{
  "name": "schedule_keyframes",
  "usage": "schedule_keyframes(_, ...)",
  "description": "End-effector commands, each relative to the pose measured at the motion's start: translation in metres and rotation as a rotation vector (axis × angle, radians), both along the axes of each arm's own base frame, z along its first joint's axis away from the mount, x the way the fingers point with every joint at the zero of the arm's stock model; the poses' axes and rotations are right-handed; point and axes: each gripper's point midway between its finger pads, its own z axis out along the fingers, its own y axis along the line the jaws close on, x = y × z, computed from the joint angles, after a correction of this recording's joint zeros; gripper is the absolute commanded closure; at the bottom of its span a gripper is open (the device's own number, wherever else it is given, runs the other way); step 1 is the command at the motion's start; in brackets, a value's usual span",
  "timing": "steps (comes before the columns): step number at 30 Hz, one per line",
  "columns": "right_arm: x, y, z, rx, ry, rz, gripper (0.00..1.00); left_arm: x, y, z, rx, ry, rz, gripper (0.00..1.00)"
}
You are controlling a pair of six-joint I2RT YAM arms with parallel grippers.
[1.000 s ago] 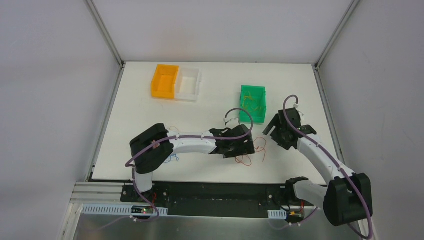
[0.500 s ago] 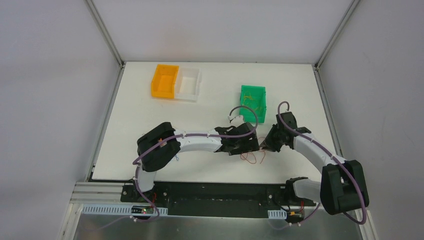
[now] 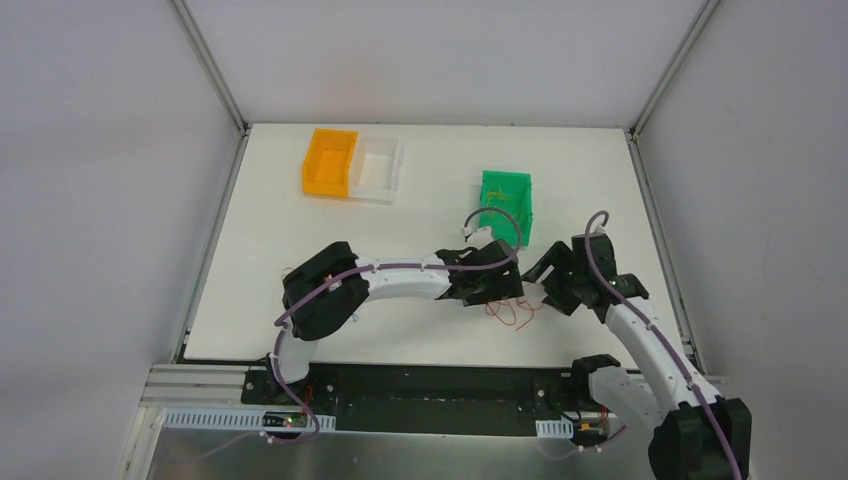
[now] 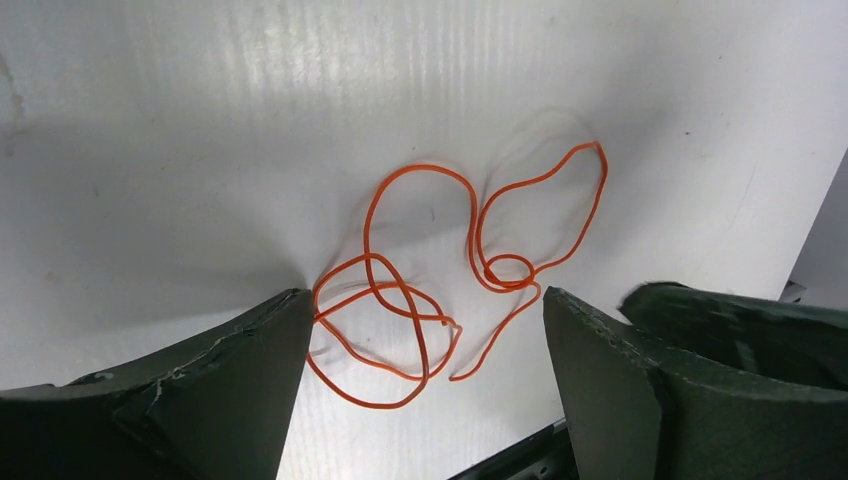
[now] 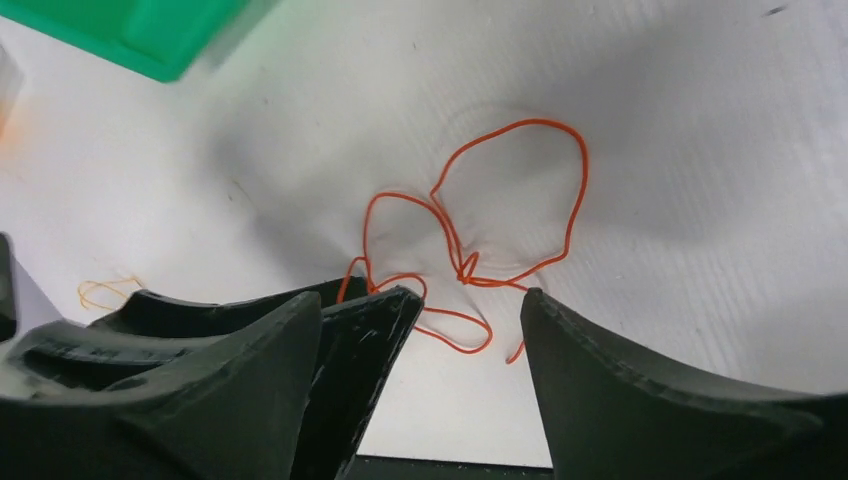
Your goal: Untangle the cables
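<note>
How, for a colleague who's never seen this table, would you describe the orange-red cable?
On the white table, find the green bin, right of centre. Just nearer than it, the left gripper and right gripper face each other with the orange-red cable between them. Unlike the yellowish strands in the bin, it sprawls on bare table in loose loops.

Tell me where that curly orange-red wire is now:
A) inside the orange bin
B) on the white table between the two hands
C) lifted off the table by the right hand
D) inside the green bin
B: the orange-red cable lies loose on the white table, with the open left hand and right hand around it, neither closed on it.
</note>
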Motion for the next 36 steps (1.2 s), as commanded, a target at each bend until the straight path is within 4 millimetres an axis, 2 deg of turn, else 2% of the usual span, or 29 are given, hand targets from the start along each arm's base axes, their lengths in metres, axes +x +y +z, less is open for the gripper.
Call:
schedule_keyframes(1, 0.002, -0.03, 0.034, -0.123, -0.046, -0.125, 0.22, 0.006, -0.008, -0.009, 0.019, -0.015, -0.018, 0.11)
schedule_keyframes(3, 0.004, -0.045, 0.043, -0.175, -0.084, -0.18, 0.21, 0.005, -0.009, -0.011, 0.043, -0.015, -0.03, 0.09)
schedule_keyframes(7, 0.007, -0.054, 0.06, -0.182, -0.163, -0.223, 0.21, 0.005, -0.014, -0.014, 0.082, -0.024, -0.053, 0.02)
schedule_keyframes(15, 0.004, -0.075, 0.087, -0.222, -0.303, -0.318, 0.21, 0.008, -0.011, -0.012, 0.29, -0.132, -0.13, 0.01)
schedule_keyframes(20, 0.003, -0.08, 0.096, -0.245, -0.322, -0.325, 0.22, 0.003, -0.013, -0.001, 0.359, -0.193, -0.169, 0.01)
schedule_keyframes(26, 0.001, -0.082, 0.115, -0.231, -0.39, -0.337, 0.22, -0.002, -0.029, 0.014, 0.422, -0.283, -0.221, 0.01)
schedule_keyframes(30, -0.001, -0.085, 0.12, -0.244, -0.404, -0.336, 0.22, 0.003, -0.036, 0.026, 0.409, -0.315, -0.218, 0.01)
schedule_keyframes(33, -0.002, -0.086, 0.122, -0.246, -0.41, -0.337, 0.22, 0.001, -0.042, 0.025, 0.395, -0.309, -0.228, 0.01)
schedule_keyframes(36, -0.004, -0.087, 0.127, -0.243, -0.427, -0.344, 0.22, -0.002, -0.047, 0.014, 0.392, -0.281, -0.232, 0.01)
